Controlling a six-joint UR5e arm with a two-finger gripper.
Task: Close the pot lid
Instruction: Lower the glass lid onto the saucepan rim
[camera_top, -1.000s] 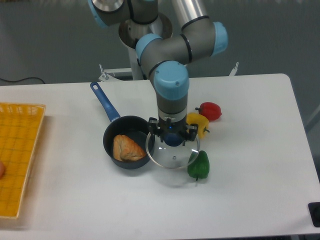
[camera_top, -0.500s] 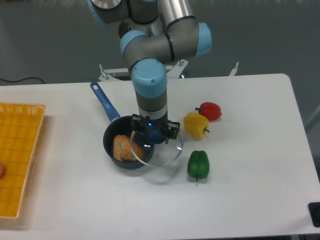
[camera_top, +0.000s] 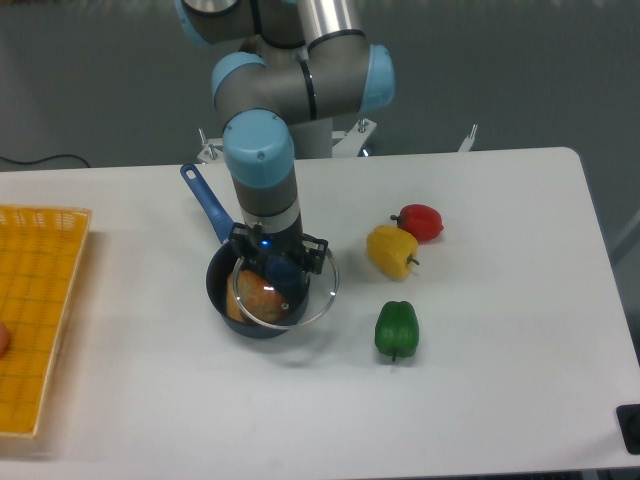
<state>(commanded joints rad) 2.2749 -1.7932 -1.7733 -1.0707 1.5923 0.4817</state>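
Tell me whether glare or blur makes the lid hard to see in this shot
In the fixed camera view, mild softness overall; the lid is clear glass, so only its rim and faint reflections show, with the pot and food visible through it. The knob shows between the gripper's fingers. Soft, even lighting, faint shadow below the pot.

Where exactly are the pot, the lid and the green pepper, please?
pot (camera_top: 218, 290): fixed camera, its left wall.
lid (camera_top: 318, 290): fixed camera, glass near its right rim.
green pepper (camera_top: 396, 328): fixed camera, middle of its body.

Red pepper (camera_top: 419, 221), yellow pepper (camera_top: 392, 250), green pepper (camera_top: 396, 328), orange tray (camera_top: 35, 300).
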